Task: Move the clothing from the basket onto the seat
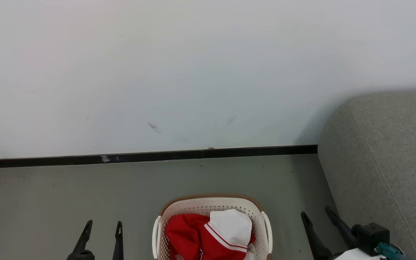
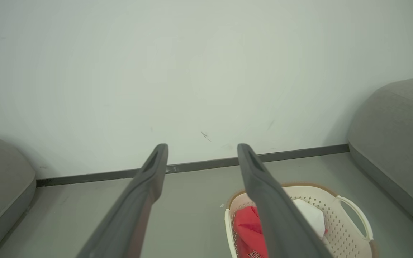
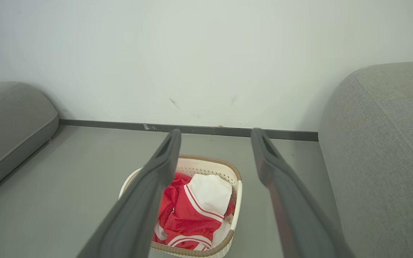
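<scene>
Looking down on the basket [image 1: 211, 198] standing on the grey floor [image 1: 49, 202], near the black skirting [image 1: 150, 157] running along the foot of a white wall [image 1: 157, 72] and lying between the two grippers in the head view. Finding the clothing [image 3: 188, 215] bunched inside the basket: red cloth with white stripes filling most of it, a white piece heaped on top toward the seat side. Hovering the left gripper [image 1: 104, 222] at the lower left of the head view, well apart from the basket, jaws standing released and grasping nothing. Hovering the right gripper [image 1: 315, 211] at the lower right, between the basket and the seat [image 1: 385, 151], jaws likewise spread wide and empty, touching neither. Seeing the seat as a large grey upholstered block with a rounded edge and a stitched seam, rising on the right just beside the basket and reaching back to the wall. Catching a second grey cushioned piece [image 3: 9, 118] on the left in both wrist views, well apart from the basket.
</scene>
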Robot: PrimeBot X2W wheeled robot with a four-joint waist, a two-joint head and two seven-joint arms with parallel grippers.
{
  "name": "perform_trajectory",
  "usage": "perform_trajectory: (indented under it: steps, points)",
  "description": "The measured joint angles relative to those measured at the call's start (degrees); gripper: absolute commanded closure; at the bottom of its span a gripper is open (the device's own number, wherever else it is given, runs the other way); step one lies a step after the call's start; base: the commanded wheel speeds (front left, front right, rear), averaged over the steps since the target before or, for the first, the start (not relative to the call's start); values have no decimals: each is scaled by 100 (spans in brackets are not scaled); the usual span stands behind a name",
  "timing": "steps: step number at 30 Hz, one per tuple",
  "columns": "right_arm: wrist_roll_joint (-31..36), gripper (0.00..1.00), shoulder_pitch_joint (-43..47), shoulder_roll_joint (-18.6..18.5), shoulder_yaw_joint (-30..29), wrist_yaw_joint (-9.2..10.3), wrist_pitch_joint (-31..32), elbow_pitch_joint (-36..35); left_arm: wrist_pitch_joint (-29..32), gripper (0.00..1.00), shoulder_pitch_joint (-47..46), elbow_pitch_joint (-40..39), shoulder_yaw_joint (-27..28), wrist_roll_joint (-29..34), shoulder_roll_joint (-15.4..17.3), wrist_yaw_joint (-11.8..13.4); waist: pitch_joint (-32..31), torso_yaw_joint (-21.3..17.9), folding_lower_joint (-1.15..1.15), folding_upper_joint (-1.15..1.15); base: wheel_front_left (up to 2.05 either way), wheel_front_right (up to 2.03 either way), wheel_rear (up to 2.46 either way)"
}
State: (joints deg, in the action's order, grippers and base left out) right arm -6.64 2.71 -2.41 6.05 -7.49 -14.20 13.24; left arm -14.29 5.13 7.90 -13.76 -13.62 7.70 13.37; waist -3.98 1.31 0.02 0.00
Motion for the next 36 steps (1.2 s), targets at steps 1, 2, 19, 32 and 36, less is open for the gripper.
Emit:
perform_trajectory:
  steps: [1,2,19,32,36]
  points:
    - [0,0,23,0,10,0,0,-9,0,0,3,2,-4,0,0,0,7,-1,0,0,0,0,0]
    - [-16,0,50,0,20,0,0,-10,0,0,6,3,-12,0,1,-3,14,-2,0,0,0,0,0]
    - [274,0,183,7,-283,0,0,-274,124,0,-85,116,-298,191,177,-214,316,-81,0,0,0,0,0]
    - [314,0,222,14,-635,0,-2,-905,447,0,-933,520,-983,430,105,-724,789,-213,0,0,0,0,0]
    - [312,0,335,15,-720,0,-2,-970,556,0,-1170,814,-1115,581,99,-836,981,-268,-1,0,0,0,0]
